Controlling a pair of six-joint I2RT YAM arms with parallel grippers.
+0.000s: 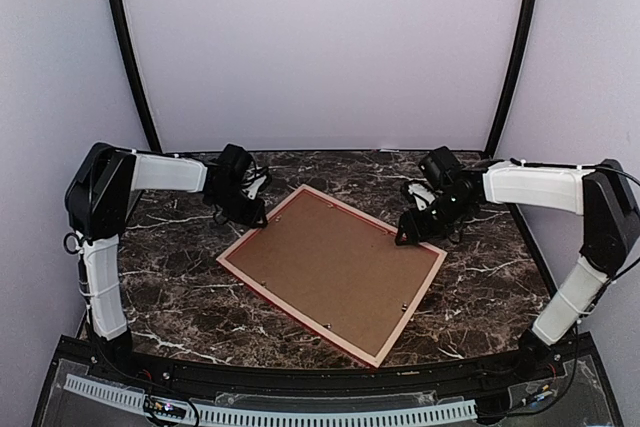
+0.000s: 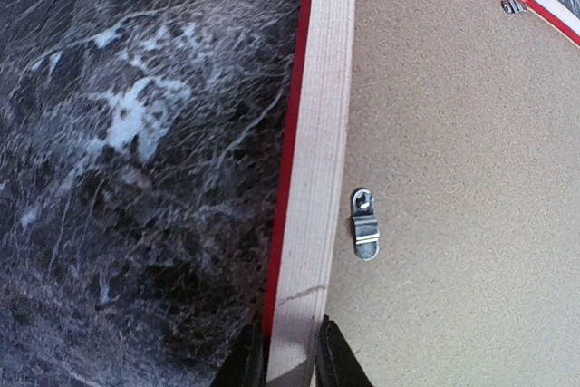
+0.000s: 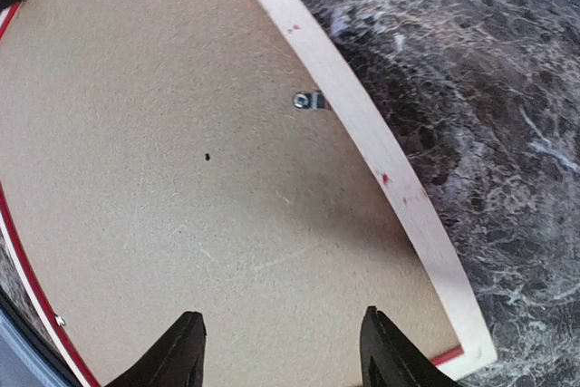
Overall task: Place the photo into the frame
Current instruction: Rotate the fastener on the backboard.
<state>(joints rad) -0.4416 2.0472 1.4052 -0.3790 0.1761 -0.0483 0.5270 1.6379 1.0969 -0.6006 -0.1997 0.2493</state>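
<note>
A thin-railed rectangular picture frame [image 1: 226, 260] lies flat and askew on the dark, white-veined marble tabletop [image 1: 180, 297]. Its pale wood back faces up, and a sliver of red shows along its near-left edge. A plain brown backing board [image 1: 335, 267] fills it, with small metal clips [image 1: 404, 307] near the rails. The left gripper [image 1: 248, 215] sits at the far-left rail, and the right gripper [image 1: 408, 235] is over the far-right rail. The left jaws are closed on the rail, and the right jaws are open.
</note>
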